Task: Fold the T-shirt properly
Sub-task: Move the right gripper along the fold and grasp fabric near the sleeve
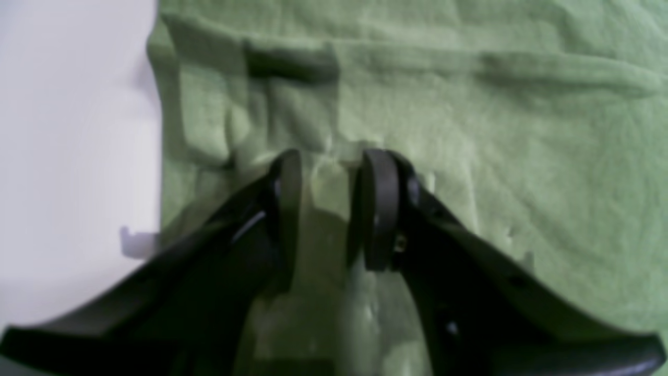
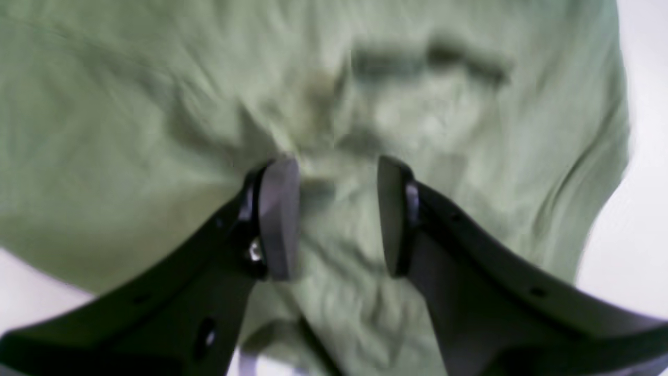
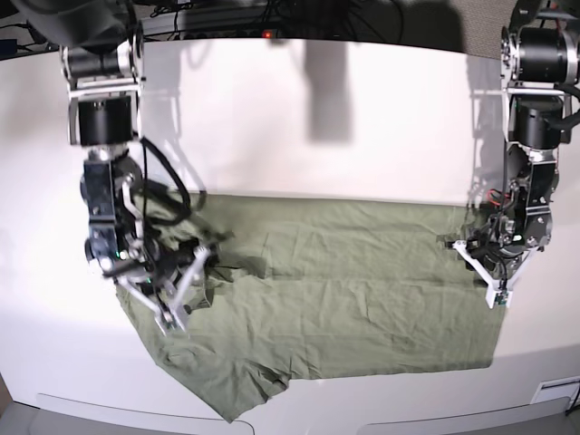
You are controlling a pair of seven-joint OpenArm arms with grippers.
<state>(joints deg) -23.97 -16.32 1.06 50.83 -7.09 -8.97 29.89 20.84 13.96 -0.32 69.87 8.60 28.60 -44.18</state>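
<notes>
The sage-green T-shirt (image 3: 344, 299) lies spread and wrinkled across the white table (image 3: 317, 118). In the base view my left gripper (image 3: 480, 272) sits at the shirt's right edge. In its wrist view, the left gripper (image 1: 334, 156) has its jaws narrowly apart with the T-shirt (image 1: 496, 130) lying beneath them. My right gripper (image 3: 186, 294) is moving above the shirt's left part, where the cloth is bunched. Seen from the right wrist, that gripper (image 2: 336, 162) is open and empty above gathered T-shirt (image 2: 130, 104) fabric, and creases run beneath its fingers.
Bare white table (image 1: 62, 130) borders the shirt's edge in the left wrist view. More table (image 2: 647, 209) shows beside the cloth in the right wrist view. Cables and equipment (image 3: 272, 18) run along the table's back edge, and both arm bases stand at the far corners.
</notes>
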